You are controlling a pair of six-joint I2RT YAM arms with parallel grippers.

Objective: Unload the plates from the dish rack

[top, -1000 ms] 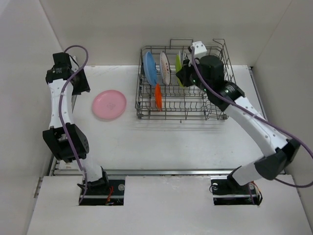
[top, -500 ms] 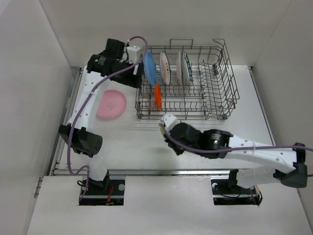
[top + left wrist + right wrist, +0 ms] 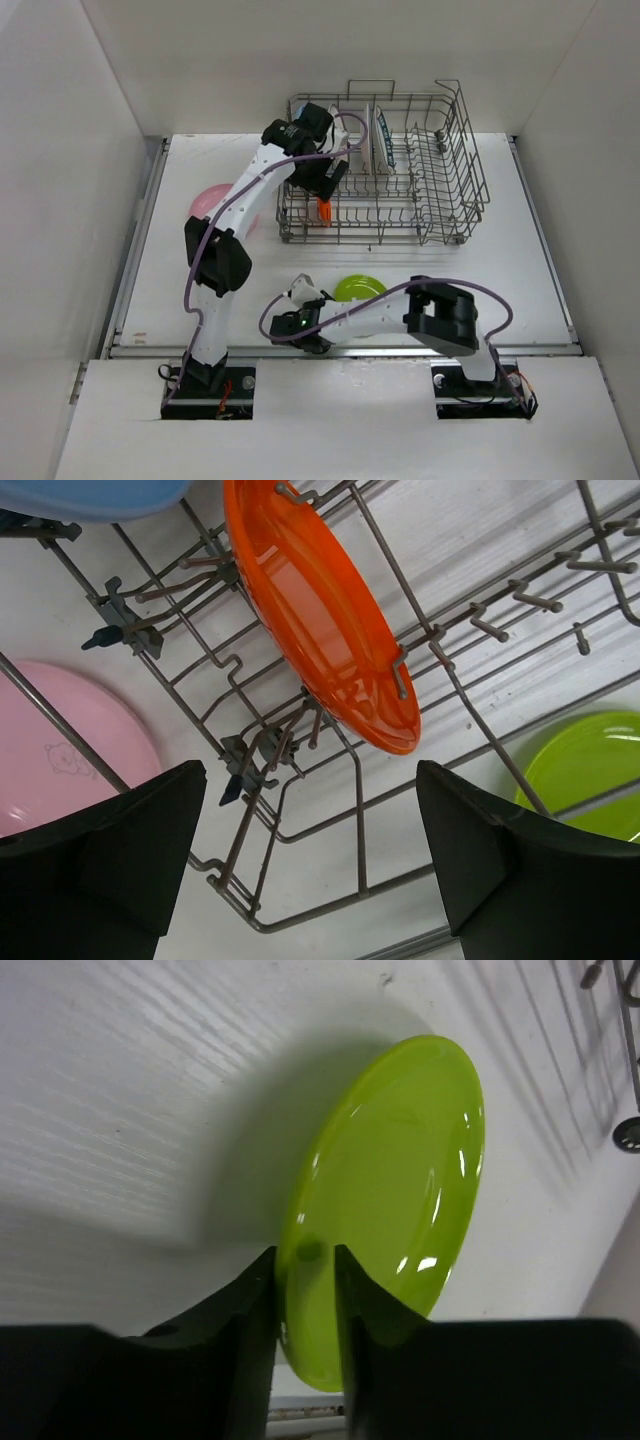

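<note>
White table (image 3: 520,260), faint wood grain, boxed by plain white walls (image 3: 250,60) left, back and right; even light, soft shadows.

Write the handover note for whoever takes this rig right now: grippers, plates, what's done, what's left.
Left gripper: open, hovering at the orange plate in the dish rack.
Right gripper: opening at the rim of the lime green plate, near the front edge of the table.
Done: pink plate lies on the table left of the rack; lime green is out of the rack.
Left: orange, blue plate and white plates stand in the rack.
</note>
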